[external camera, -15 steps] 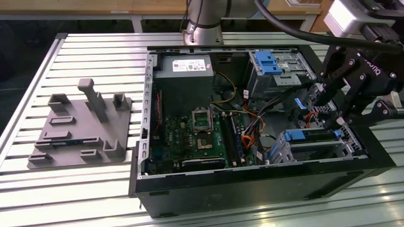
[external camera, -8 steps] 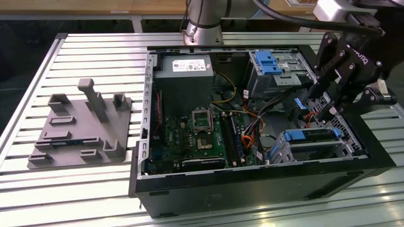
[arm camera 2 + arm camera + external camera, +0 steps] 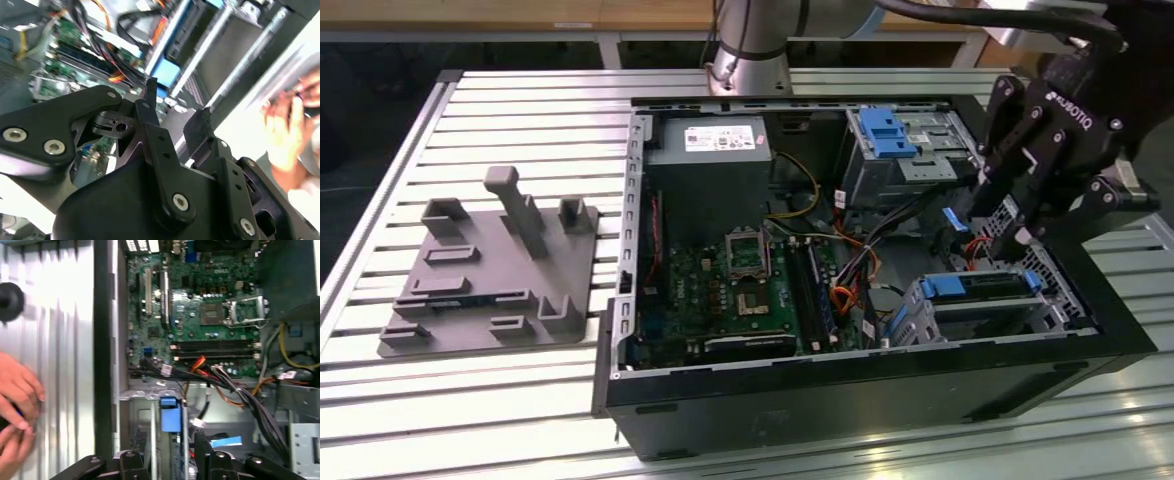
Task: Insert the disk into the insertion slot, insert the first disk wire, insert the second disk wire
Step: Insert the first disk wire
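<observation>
The disk (image 3: pixel 981 288), in its bright blue frame, lies in the insertion slot (image 3: pixel 947 318), a low silver cage at the case's front corner on the exterior view's right. Its blue tab (image 3: pixel 170 416) shows in the first wrist view, and the blue frame (image 3: pixel 165 75) shows in the second. My black gripper (image 3: pixel 1003 232) hangs just above the disk, open, with nothing between its fingers (image 3: pixel 150 100). The tips also show as the gripper (image 3: pixel 167 457) in the first wrist view. A small blue connector (image 3: pixel 955 220) on a wire hangs beside the fingers. Black and orange wires (image 3: pixel 220 385) run past the cage.
The open computer case (image 3: pixel 854 390) sits on a slatted metal table (image 3: pixel 520 110). Inside are the motherboard (image 3: pixel 720 290), the power supply (image 3: pixel 707 150) and a taller bay with a blue latch (image 3: pixel 887 135). A grey fixture plate (image 3: pixel 494 270) lies on the exterior view's left. A person's hands (image 3: pixel 15 405) are beside the case.
</observation>
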Motion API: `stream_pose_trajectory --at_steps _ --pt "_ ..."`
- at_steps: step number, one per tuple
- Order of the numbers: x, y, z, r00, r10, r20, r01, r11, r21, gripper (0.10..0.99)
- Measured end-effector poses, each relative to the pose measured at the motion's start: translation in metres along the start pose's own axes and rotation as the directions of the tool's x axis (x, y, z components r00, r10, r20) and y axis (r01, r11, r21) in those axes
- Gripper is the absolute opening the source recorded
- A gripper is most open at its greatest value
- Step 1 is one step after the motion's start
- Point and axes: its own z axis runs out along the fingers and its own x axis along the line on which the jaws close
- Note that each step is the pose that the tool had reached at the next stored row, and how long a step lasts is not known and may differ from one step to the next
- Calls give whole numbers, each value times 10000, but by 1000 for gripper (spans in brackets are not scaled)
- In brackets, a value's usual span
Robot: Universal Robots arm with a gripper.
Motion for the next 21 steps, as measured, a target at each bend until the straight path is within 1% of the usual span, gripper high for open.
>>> stream_pose_trajectory --at_steps 1,4,6,8,11,12,14,15,16,17,18,20,21 --pt "-18 -5 0 9999 9 -125 -9 10000 0 498" --pt "-77 -54 -4 9999 10 -130 -10 10000 -2 498" --pt "-102 -100 -7 9999 7 -130 -7 10000 -2 498" --pt "-111 -143 -9 9999 -18 -119 18 10000 -4 498" --pt "-117 -238 -12 9999 -67 -116 67 10000 -27 498" --pt "-119 -266 -12 9999 -88 -120 87 9999 -67 498" --pt "-121 -315 -9 9998 -123 -131 121 9998 -188 498" --pt "-123 -341 -7 9998 -138 -151 134 9996 -265 498" --pt "-125 -361 -5 9997 -148 -192 142 9994 -327 498" --pt "-126 -372 -6 9995 -149 -288 138 9993 -361 498" --pt "-126 -379 -8 9989 -141 -445 125 9992 -369 498" --pt "-125 -380 -7 9967 -112 -801 84 9993 -353 498" --pt "-126 -380 -6 9953 -69 -969 40 9995 -310 498"
